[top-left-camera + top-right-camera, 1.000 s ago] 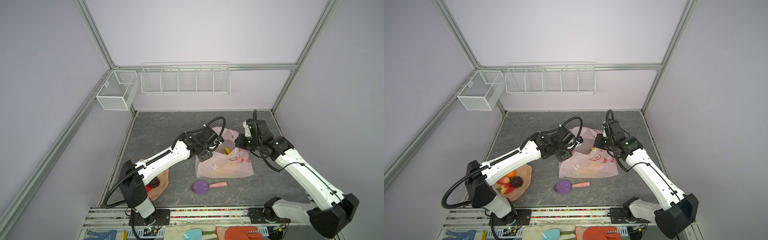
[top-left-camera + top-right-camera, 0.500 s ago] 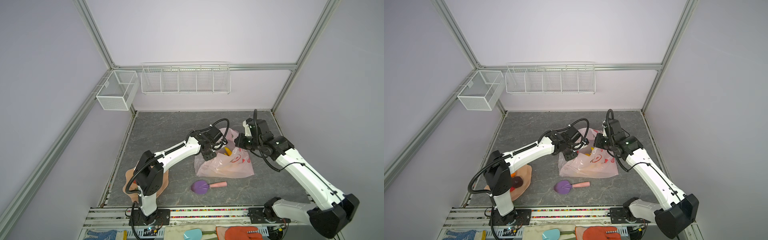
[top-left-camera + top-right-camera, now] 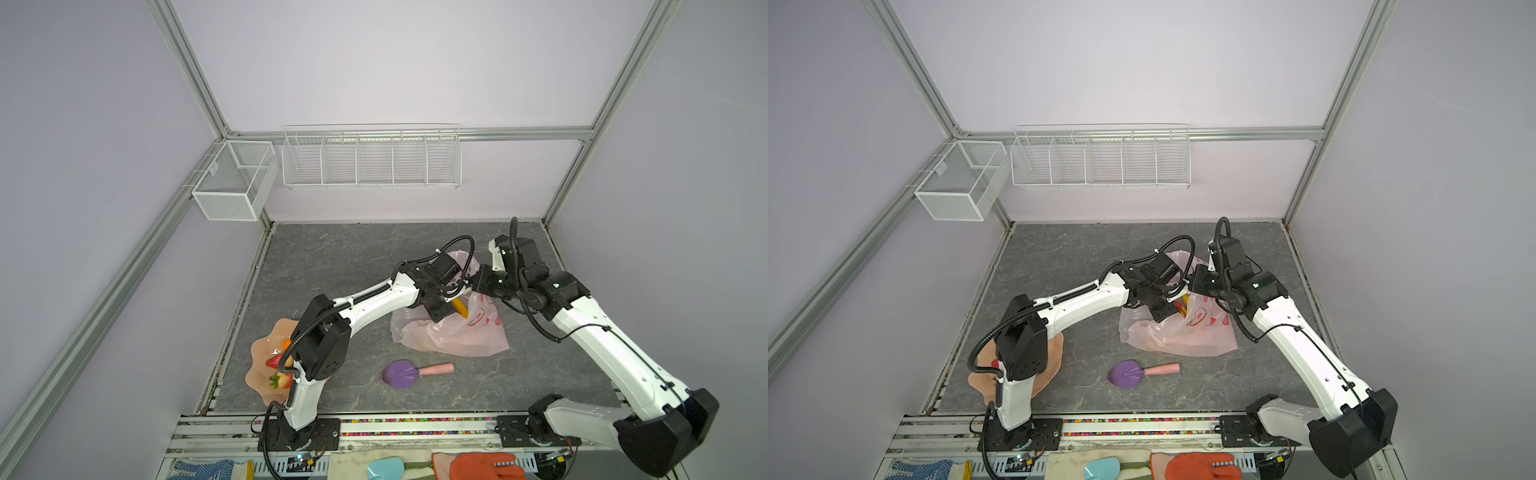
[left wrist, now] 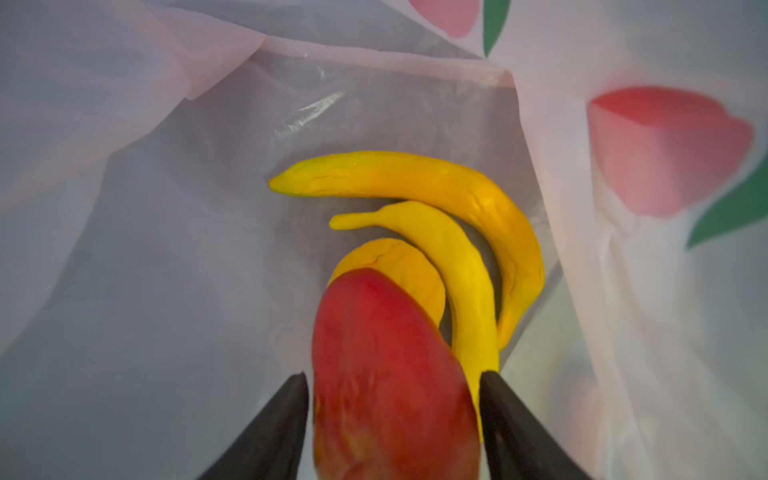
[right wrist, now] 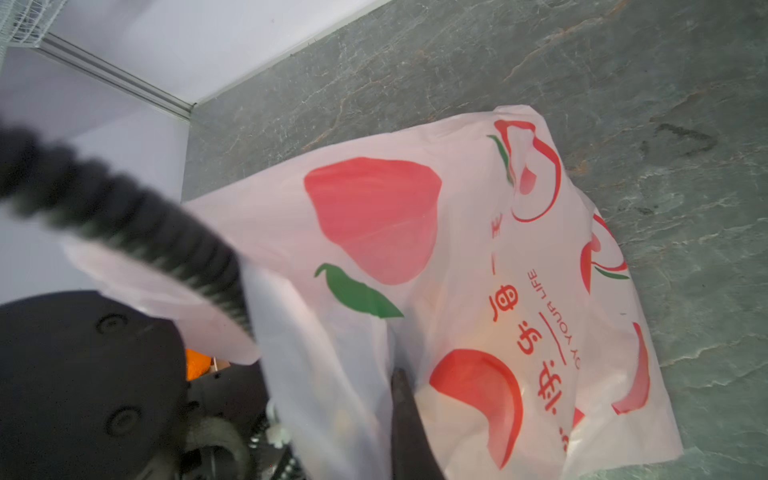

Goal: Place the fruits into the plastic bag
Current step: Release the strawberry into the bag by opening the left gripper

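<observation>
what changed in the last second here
The left arm stretched further over the plastic bag, pushing the left tool deeper into its mouth. Its jaws parted around the red-yellow fruit, seemingly letting it go above the bananas. The right tool stayed shut on the bag's rim; the bag, purple scoop and bowl hardly moved.

Pale pink plastic bag (image 5: 457, 249) printed with red fruit, green leaves, red text; yellow bananas (image 4: 415, 178); red-yellow fruit (image 4: 386, 374); grey marbled worktop (image 3: 332, 257); purple scoop (image 3: 401, 374), pink handle (image 3: 436, 368).
</observation>
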